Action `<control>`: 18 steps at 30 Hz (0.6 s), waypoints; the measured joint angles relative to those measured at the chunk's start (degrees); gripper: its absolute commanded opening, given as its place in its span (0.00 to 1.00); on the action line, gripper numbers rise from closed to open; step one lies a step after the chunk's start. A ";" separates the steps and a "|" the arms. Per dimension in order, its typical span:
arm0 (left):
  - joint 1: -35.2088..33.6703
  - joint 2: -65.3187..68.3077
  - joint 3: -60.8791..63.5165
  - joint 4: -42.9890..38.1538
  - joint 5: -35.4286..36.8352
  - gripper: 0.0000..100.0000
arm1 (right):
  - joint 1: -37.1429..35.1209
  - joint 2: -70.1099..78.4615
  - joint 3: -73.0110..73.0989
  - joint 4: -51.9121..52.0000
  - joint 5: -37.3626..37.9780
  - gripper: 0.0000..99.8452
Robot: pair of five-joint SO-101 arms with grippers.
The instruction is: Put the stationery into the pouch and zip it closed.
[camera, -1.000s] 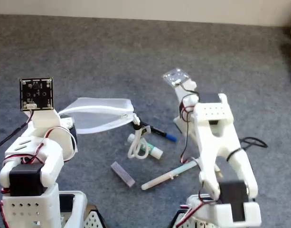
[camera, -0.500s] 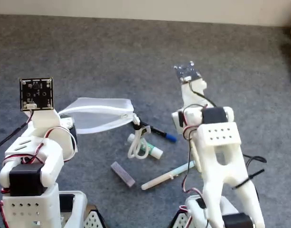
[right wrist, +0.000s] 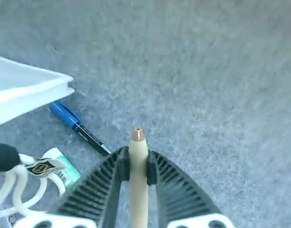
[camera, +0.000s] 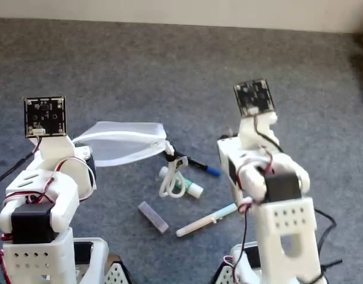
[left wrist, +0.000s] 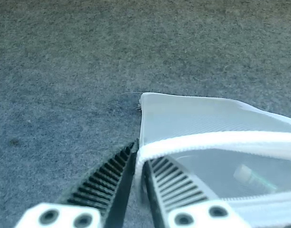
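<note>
Right fingers [right wrist: 178, 190] clenched on the pen [right wrist: 138, 159]
Left fingers [left wrist: 107, 175] pinch the pouch [left wrist: 207, 118] rim, its mouth seemingly ajar above the carpet [left wrist: 64, 71]; lift the pen clear, then feed it tip-first into that mouth.

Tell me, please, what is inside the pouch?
Nothing clearly: the pouch looks flat in the high view. The left wrist view shows a faint tube through its wall; whether inside or behind, I cannot tell.
</note>
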 measured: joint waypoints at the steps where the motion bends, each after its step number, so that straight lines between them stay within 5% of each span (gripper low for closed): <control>1: 0.00 0.00 0.00 0.00 0.00 0.01 | 0.00 -1.67 0.62 0.00 0.00 0.00; 10: 0.00 0.00 0.00 0.00 0.00 0.01 | -0.26 -12.92 1.32 0.00 0.00 0.00; 18: 0.00 0.00 0.00 0.00 0.00 0.01 | -8.00 -17.67 1.32 0.00 -0.26 0.00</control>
